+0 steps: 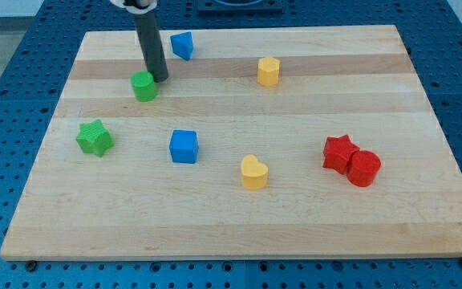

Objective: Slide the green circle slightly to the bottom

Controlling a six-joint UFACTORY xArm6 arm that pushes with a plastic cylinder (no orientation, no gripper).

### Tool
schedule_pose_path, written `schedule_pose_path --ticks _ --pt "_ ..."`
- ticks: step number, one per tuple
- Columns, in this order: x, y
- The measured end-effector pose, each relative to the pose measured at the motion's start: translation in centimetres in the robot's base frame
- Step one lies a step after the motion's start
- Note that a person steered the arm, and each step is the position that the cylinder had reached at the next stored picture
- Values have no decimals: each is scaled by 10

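Green circle (143, 86): upper left of counter (295, 217), above green star (95, 137), left of blue block (183, 45). Progress: apparently early; circle high on the board, short downward slide judged outstanding. Rod: near upright, entering from the view's top, leaning slightly; my tip (160, 79) just beside the circle at its upper right, touching or nearly so, placed to press it down the view. Jaws: none fitted, so no open or closed state to report. Elsewhere: blue cube (184, 146), yellow heart (253, 172), red star (339, 152).
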State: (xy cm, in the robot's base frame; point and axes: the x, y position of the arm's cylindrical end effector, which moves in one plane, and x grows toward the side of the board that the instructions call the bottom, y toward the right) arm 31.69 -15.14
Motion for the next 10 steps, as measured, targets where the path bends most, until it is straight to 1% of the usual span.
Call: schedule_pose_path --ticks 1,2,3,4,5,6,9,10 --pt "25 -11" --pt "53 -7" --pt "19 -8" --pt "0 -22" --pt "-3 -38" --pt "33 -44" --pt "199 -40" --pt "220 -40"
